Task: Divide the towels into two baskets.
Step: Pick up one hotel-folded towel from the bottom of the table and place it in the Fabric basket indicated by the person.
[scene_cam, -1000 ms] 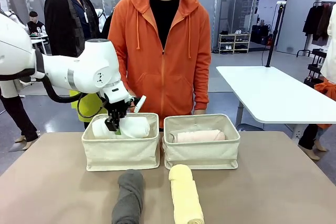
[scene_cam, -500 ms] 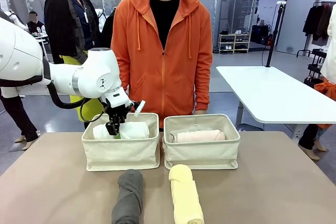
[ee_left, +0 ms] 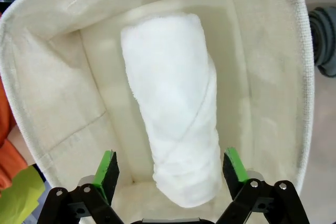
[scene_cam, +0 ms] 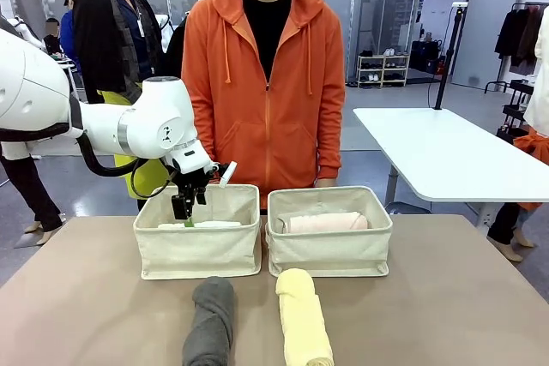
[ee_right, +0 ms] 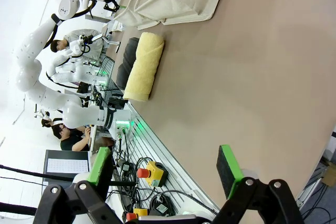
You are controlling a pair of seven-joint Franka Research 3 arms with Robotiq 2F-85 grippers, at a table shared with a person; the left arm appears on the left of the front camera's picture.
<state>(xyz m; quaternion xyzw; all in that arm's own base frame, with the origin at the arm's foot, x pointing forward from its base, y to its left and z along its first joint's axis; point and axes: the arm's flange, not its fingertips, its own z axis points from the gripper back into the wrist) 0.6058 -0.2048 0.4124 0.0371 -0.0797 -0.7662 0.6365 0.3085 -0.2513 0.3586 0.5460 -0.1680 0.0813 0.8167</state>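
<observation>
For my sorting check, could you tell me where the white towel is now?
In the left wrist view the white towel lies inside the left basket, just below the open left gripper.

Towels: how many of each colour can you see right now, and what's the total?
White towel: 1
Pale pink towel: 1
Dark grey towel: 1
Pale yellow towel: 1
Total: 4
</observation>
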